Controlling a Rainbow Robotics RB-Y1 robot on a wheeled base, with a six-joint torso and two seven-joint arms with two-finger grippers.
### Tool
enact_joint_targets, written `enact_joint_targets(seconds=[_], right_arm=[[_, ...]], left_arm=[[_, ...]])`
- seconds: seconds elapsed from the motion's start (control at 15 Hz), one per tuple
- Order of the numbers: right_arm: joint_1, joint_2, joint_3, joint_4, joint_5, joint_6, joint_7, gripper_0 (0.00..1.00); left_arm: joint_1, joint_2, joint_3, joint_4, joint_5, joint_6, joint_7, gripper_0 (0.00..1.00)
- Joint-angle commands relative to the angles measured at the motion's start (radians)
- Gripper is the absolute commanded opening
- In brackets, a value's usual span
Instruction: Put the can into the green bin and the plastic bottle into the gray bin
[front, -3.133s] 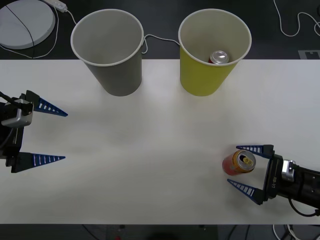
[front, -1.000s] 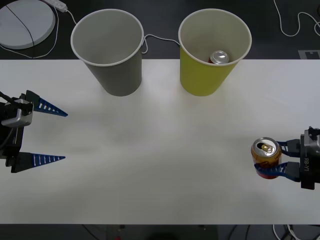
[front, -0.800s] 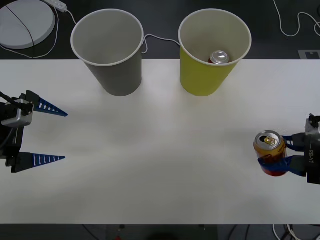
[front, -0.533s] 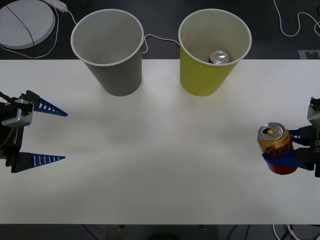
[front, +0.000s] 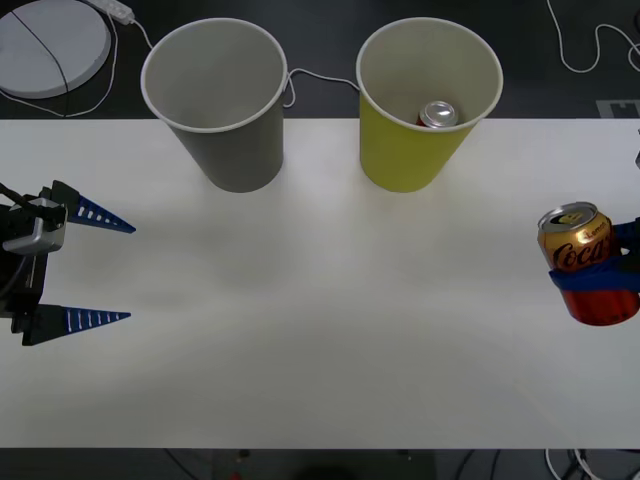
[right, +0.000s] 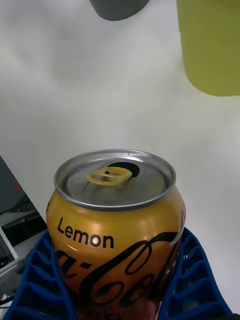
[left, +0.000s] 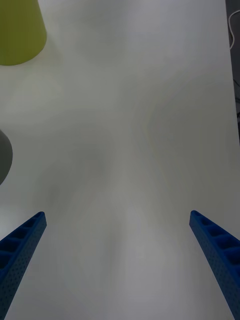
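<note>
Can (front: 582, 262) has risen off the tabletop (front: 320, 330) toward the frame's right edge, clamped in our right gripper (front: 598, 282), so we judge the carry to the green bin (front: 428, 100), upper centre, underway, while our left gripper (front: 95, 268) waits spread wide.

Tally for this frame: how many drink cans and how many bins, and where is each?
Cans: 2, the can clamped in the right gripper at the table's right edge, and a silver-topped can inside the green bin.
Bins: 2, the green bin and the gray bin.
Total: 4.
The left gripper sits open at the left.
</note>
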Motion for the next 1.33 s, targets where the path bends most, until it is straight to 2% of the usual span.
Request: enact_joint_targets(seconds=[0.07,0.4,0.8,1.0,1.33], right_arm=[[-0.109,-0.095,0.055,0.017,-0.001,-0.017,-0.114,0.00],[-0.440,-0.176,0.218,0.204,-0.021,-0.049,-0.120,0.00],[-0.835,-0.193,0.551,0.445,0.010,-0.049,-0.120,0.00],[-1.011,-0.138,0.696,0.579,0.063,-0.049,-0.120,0.00],[-1.201,-0.006,0.828,0.749,0.230,-0.049,-0.120,0.00]], left_arm=[[0.000,0.000,0.000,0.000,0.000,0.000,0.000,1.00],[0.000,0.000,0.000,0.000,0.000,0.000,0.000,1.00],[0.000,0.000,0.000,0.000,0.000,0.000,0.000,1.00],[0.000,0.000,0.000,0.000,0.000,0.000,0.000,1.00],[0.000,0.000,0.000,0.000,0.000,0.000,0.000,1.00]])
